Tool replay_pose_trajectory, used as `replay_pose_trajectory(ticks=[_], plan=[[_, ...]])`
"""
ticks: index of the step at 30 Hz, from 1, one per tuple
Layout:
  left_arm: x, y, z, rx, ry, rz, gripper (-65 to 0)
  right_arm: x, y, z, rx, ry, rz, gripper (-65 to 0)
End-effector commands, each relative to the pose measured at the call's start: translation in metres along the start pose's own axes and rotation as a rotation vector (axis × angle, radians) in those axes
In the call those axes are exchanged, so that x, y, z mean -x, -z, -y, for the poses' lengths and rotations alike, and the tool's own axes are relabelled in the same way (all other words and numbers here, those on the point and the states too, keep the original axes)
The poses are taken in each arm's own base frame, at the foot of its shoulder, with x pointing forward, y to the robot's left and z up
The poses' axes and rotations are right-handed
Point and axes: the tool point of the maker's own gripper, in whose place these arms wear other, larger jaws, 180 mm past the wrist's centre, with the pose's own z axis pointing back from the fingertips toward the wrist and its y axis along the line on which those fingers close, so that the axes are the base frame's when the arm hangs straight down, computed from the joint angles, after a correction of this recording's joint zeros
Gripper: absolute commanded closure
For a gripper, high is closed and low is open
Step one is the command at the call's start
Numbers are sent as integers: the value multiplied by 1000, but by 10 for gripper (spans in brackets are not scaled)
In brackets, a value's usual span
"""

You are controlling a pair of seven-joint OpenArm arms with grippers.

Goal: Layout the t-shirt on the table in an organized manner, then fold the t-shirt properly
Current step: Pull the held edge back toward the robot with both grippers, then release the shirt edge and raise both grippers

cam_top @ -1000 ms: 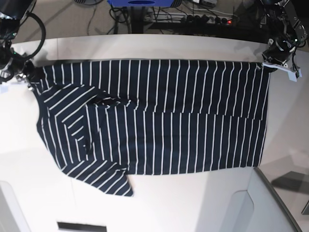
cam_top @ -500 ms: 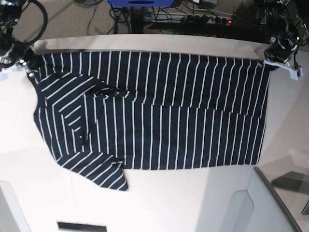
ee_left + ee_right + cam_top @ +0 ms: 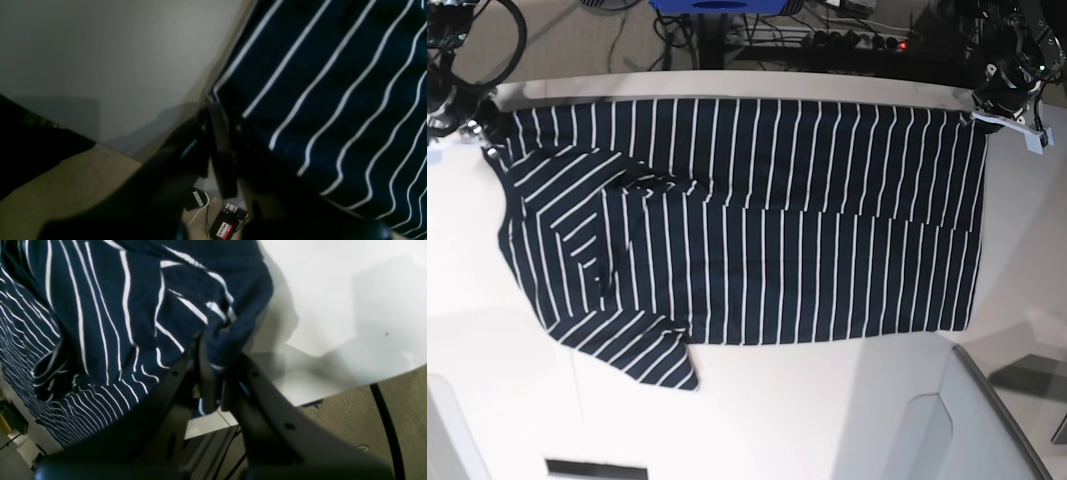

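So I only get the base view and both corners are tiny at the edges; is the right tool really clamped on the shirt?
Observer: Yes. In the right wrist view the right tool is shut on a bunched fold of the t-shirt.
Operator: And the left one?
Observer: The left tool is shut at the shirt's corner hem.
Operator: Is that corner over the table?
Observer: It sits at the table edge, with floor and cables showing below.

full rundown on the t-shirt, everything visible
The t-shirt is dark navy soft fabric with thin white stripes. It lies spread sideways on the white table, mostly flat, one sleeve folded over the body with diagonal stripes, another poking out at the near edge. The left claw and right claw each pinch a far corner.
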Motion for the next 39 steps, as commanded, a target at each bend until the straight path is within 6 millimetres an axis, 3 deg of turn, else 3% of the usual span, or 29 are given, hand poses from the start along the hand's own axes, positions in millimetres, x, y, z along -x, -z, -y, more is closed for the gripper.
replay_pose_trajectory(ticks=[1, 4, 8, 12, 17, 20, 25, 30, 34, 36, 37, 39], plan=[[-15, -4, -4, -9, 15, 36, 0, -13, -5, -1, -4, -14, 34, -3], [-16, -4, -4, -9, 15, 37, 0, -13, -6, 0, -4, -9, 38, -66], [-22, -8, -3, -10, 32, 55, 0, -14, -6, 0, -2, -6, 39, -260], [-22, -13, -2, -11, 37, 64, -222, -15, -7, -1, -6, -2, 44, -389], [-21, -14, -5, -16, 36, 65, -467, -15, -7, -1, -6, -1, 45, -419], [-22, -15, -7, -22, 34, 68, -538, -24, -15, 10, 9, 34, 80, -419], [-34, -28, -44, -100, -44, 118, -553, -39, -27, 26, 34, 69, 127, -422], [-68, -39, -65, -140, -1, 170, -553, -67, -42, 37, 67, 40, 179, -485], [-110, -46, -70, -151, 46, 230, -551, -120, -54, 26, 61, -22, 297, -489], [-125, -45, -64, -140, 46, 259, -551, -145, -46, -5, 9, -113, 311, -489], [-134, -43, -59, -128, 40, 282, -550, -157, -35, -28, -23, -181, 303, -489], [-143, -41, -48, -107, 31, 305, -550, -174, -15, -54, -28, -263, 290, -486]])
